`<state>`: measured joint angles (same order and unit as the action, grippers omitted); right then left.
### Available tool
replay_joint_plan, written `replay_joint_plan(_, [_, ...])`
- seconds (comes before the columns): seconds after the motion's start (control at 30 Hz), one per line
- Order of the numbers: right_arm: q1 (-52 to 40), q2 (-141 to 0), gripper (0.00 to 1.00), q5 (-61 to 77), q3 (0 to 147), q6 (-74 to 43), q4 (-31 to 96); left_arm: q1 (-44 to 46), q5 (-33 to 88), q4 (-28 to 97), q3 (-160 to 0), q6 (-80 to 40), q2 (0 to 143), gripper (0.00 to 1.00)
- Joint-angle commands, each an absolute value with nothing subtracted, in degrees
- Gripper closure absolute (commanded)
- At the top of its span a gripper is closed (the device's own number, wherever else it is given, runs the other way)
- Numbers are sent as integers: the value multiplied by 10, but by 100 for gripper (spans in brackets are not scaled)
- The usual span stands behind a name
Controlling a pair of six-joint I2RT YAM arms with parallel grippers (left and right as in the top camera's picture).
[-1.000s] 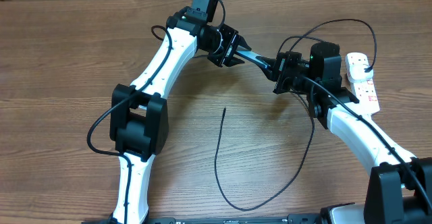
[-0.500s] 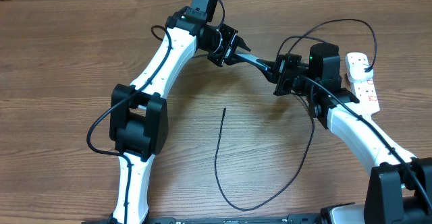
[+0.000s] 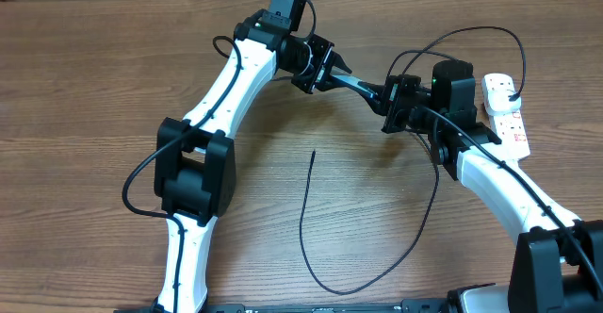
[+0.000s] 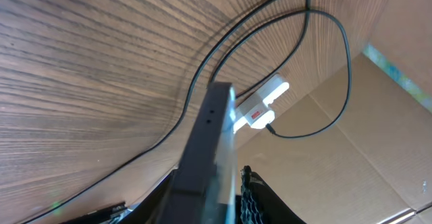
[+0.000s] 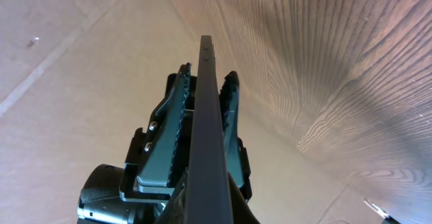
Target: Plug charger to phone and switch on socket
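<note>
The phone [image 3: 358, 84] is held edge-on above the table between my two grippers, seen as a thin dark bar. My left gripper [image 3: 330, 70] is closing on its left end and my right gripper [image 3: 389, 102] is shut on its right end. In the left wrist view the phone [image 4: 212, 136] rises from the jaws. In the right wrist view its edge [image 5: 206, 156] runs up between the left gripper's fingers [image 5: 204, 82]. The charger [image 3: 303, 219] lies loose on the table, its free tip near the middle. The socket [image 3: 504, 115] lies at the far right and also shows in the left wrist view [image 4: 260, 106].
The charger cable loops toward the front edge, passes under my right arm, then arches over to the socket [image 3: 513, 94]. A cardboard wall [image 4: 378, 136] stands behind the table's far edge.
My left gripper has closed slightly around its end of the phone. My right arm and the cable have not moved.
</note>
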<state>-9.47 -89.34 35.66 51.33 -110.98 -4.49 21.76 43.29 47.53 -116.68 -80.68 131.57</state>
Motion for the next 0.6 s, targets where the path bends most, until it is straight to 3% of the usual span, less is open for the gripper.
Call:
replay_joint_plan(0.0, [-104, -890, 96, 361, 525, -1113, -60, 225, 433, 475, -1179, -814, 1288, 70])
replay_joint_plan(0.57, [-105, -890, 96, 361, 525, -1112, -59, 225, 435, 475, -1179, -814, 1288, 80])
